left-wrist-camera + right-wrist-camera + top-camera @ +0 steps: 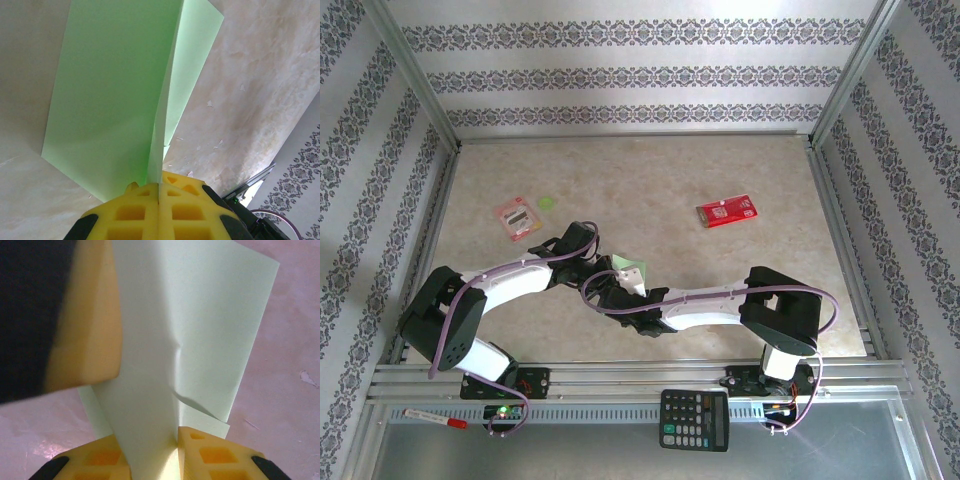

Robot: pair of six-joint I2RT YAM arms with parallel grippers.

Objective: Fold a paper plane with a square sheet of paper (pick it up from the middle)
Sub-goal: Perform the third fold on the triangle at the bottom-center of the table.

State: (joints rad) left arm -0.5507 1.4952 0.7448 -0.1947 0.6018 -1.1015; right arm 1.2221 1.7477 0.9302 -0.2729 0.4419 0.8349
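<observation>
We hold the thin light-green square sheet of paper [115, 95] upright between both grippers. The left gripper [159, 192] is clamped fully on its fold; the right gripper [152, 452] pinches it, jaws slightly apart. Uneven pulling could tear or skew the crease.

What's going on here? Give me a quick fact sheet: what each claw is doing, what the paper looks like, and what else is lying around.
left gripper: shut on the square sheet of paper, pinching a raised fold
right gripper: jaws around the same sheet, slightly apart
paper: light green, creased, standing up from the table
elsewhere: red packet, pink packet, small green disc, calculator
</observation>
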